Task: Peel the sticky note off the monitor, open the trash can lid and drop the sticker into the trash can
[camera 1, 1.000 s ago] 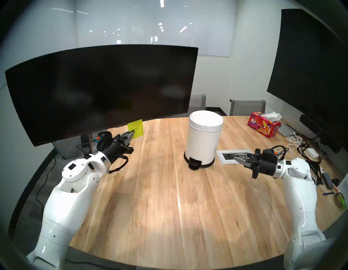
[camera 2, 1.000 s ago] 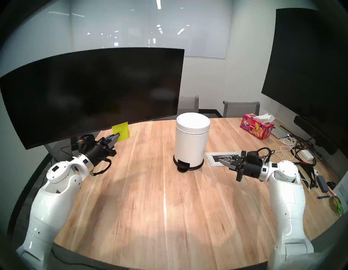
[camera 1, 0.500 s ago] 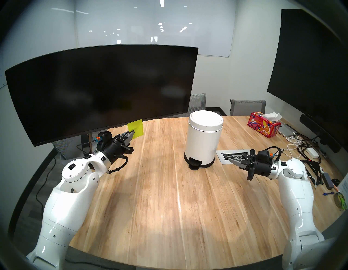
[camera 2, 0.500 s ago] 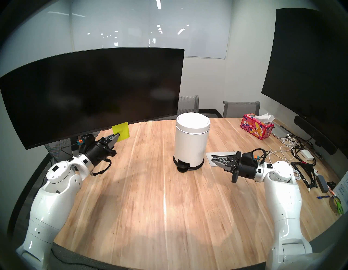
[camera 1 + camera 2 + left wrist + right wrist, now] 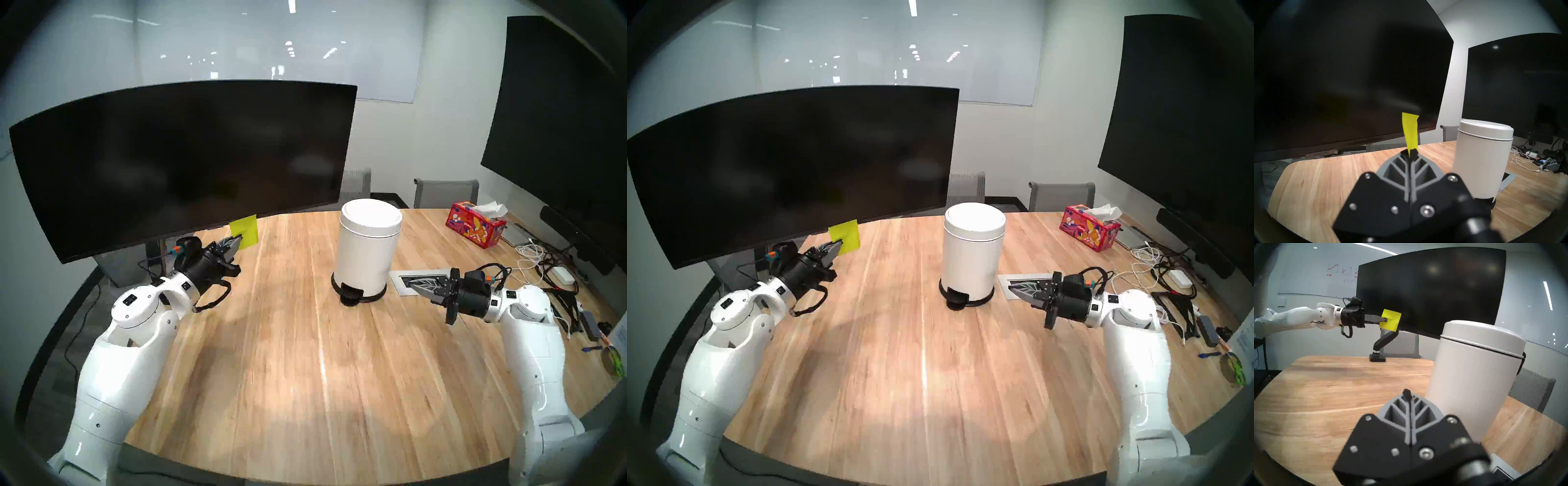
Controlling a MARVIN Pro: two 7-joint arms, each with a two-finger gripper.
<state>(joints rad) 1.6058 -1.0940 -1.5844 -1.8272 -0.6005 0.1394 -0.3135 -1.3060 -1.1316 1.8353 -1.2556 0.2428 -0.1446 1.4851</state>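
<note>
Spanning the left half of the wooden table (image 5: 288,356), the curved monitor (image 5: 183,163) is dark, and its stand is mostly hidden behind the screen in the head views; only the right wrist view shows the black arm and foot at the table's far edge. A bigger flat screen (image 5: 559,112) on the right wall is cut off by the frame, a soundbar below it. The trash can (image 5: 364,251) stands near the middle of the far edge, its trash can lid (image 5: 371,217) down, so the inside is hidden. The left gripper (image 5: 240,238) is clenched on the sticky note (image 5: 245,230), pinching its lower left part; the note's top meets the monitor's bottom edge, and whether it still sticks there cannot be told. From the left wrist the paper shows almost edge-on. The right gripper (image 5: 412,283) is closed on nothing, level, just right of the can, over a cable hatch (image 5: 420,281) it partly covers. At the far right corner a red tissue box (image 5: 475,228) carries a brand word too blurred to read. Whiteboard sketches with red marks behind the left arm are illegible.
</note>
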